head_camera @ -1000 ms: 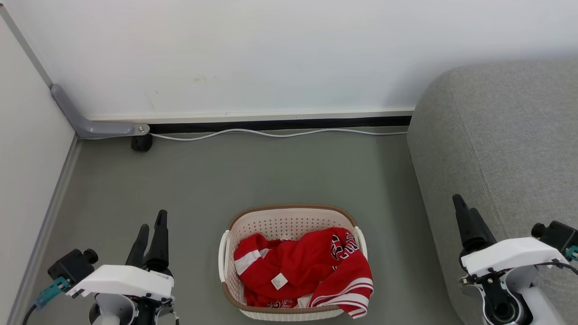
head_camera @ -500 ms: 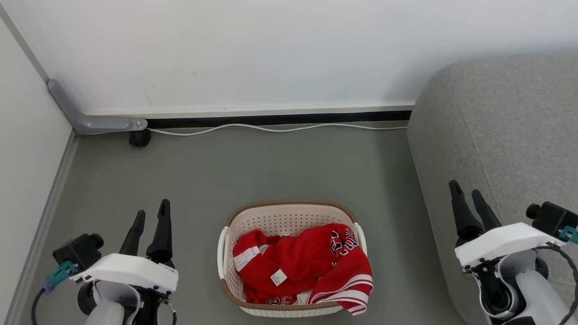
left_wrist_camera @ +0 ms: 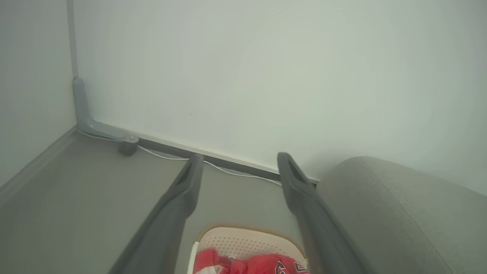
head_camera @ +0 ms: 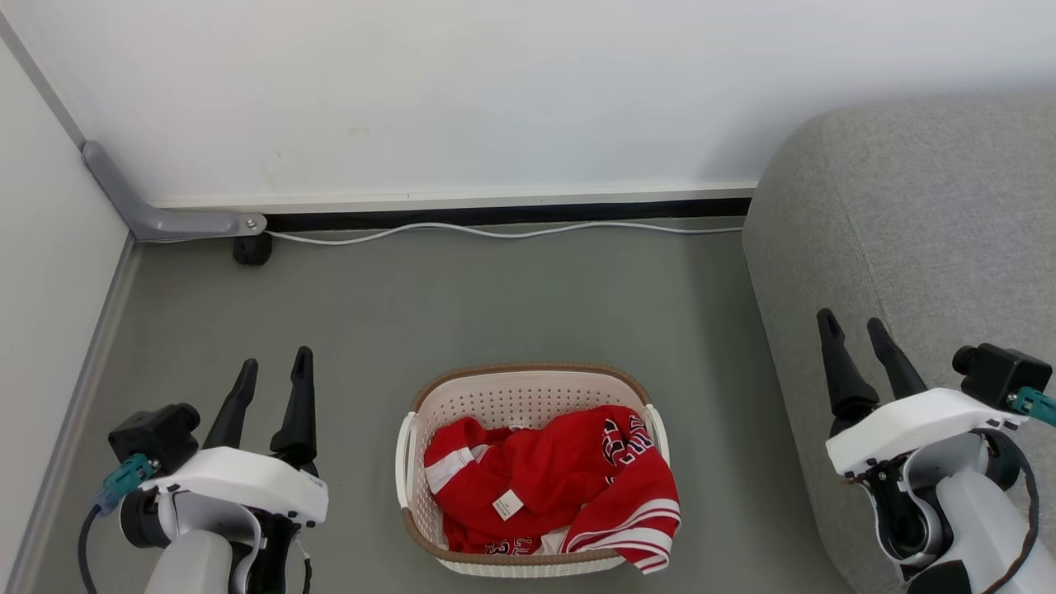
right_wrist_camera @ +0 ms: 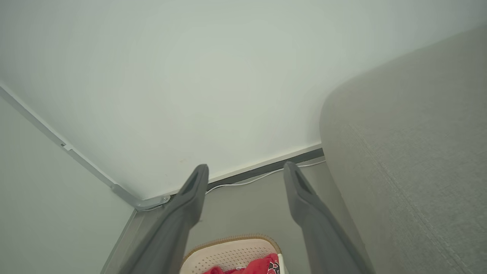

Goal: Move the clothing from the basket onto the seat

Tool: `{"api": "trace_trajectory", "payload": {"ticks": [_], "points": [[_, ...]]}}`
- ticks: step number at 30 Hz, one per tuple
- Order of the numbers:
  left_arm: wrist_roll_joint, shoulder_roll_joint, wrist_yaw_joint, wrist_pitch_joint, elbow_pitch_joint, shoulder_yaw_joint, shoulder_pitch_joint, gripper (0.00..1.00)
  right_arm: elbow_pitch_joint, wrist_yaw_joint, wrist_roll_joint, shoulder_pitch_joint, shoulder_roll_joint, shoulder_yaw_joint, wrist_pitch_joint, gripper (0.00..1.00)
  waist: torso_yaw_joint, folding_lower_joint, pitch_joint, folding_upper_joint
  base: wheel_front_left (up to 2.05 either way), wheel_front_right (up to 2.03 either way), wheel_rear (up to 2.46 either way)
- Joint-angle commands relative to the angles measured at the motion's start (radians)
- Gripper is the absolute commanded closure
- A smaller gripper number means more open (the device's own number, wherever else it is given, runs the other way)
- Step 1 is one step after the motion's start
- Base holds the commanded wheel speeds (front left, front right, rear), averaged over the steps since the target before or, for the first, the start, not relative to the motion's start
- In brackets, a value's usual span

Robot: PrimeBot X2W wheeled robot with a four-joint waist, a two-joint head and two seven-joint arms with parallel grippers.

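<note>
head view: clothing (head_camera: 544, 487) is lying heaped in the basket (head_camera: 528, 368), long axis side to side, hem spilling over its right rim. left gripper (head_camera: 276, 357) and right gripper (head_camera: 848, 318) are hovering wide and empty, flanking the basket — left seeming nearer, seat (head_camera: 907, 231) lying to the basket's right.

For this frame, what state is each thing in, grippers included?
clothing: crumpled inside the basket, one striped edge hanging over the rim on the sofa side.
basket: upright on the floor, holding the clothing.
sofa: no clothing on the part in view.
left gripper: open, holding nothing.
right gripper: open, holding nothing.
</note>
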Motion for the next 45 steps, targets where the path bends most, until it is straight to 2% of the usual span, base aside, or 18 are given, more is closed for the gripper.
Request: {"api": "trace_trajectory", "payload": {"ticks": [1, 30, 45], "points": [[0.037, 0.02, -0.005, -0.016, -0.02, 0.026, -0.061, 0.0, -0.018, 0.006, -0.03, -0.044, -0.015, 0.019, -0.02, 0.0, 0.0, 0.0, 0.0, 0.0, 0.0, 0.0, 0.0], [0.393, 0.018, -0.007, -0.098, 0.004, 0.058, -0.111, 0.0, 0.025, 0.007, -0.33, -0.116, -0.038, 0.041, -0.102, 0.0, -0.004, 0.0, 0.011, 0.0, 0.0, 0.0, 0.0], [0.393, 0.008, -0.007, -0.098, 0.004, 0.071, -0.108, 0.0, 0.018, 0.007, -0.342, -0.118, -0.029, 0.015, -0.102, 0.0, -0.007, 0.0, 0.019, 0.0, 0.0, 0.0, 0.0]]}}
